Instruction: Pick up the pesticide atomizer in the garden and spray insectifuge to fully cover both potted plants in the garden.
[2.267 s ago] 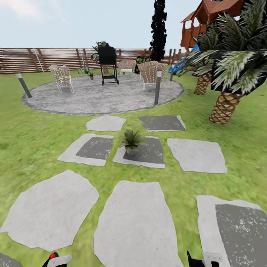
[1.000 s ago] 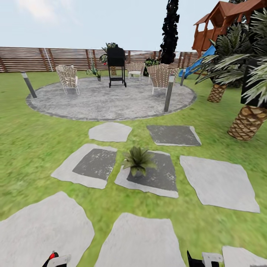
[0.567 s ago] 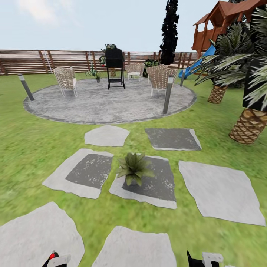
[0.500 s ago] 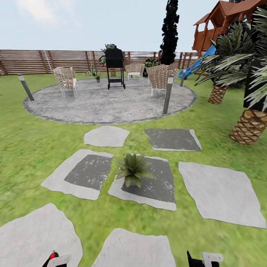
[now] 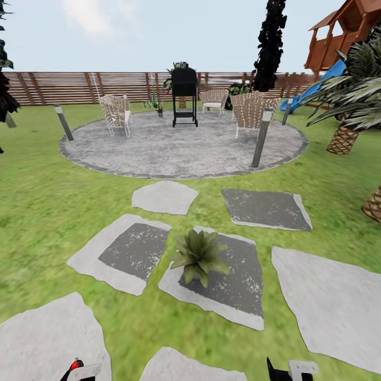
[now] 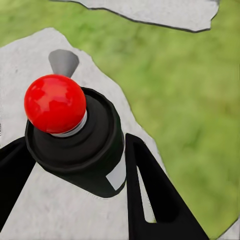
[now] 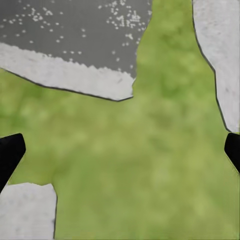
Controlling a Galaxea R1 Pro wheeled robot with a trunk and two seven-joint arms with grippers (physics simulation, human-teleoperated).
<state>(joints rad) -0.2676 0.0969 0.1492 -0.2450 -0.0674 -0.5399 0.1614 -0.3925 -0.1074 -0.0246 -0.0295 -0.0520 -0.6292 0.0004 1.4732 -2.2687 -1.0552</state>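
Lawn fills frame, stepping stones across lower half. Potted plant sits centre, on dark-patched stone. Your left gripper is clamped around atomizer, red knob up. Your right gripper spread wide, holds nothing, over grass.

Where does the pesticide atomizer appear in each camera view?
Head view: the pesticide atomizer peeks in at the bottom edge, left of centre, red top up.
Left wrist view: it sits centre-left, between the left gripper's fingers.
Right wrist view: lawn and stones under the open right gripper.
Shared landmark: probably the pale stepping stone beneath the atomizer.
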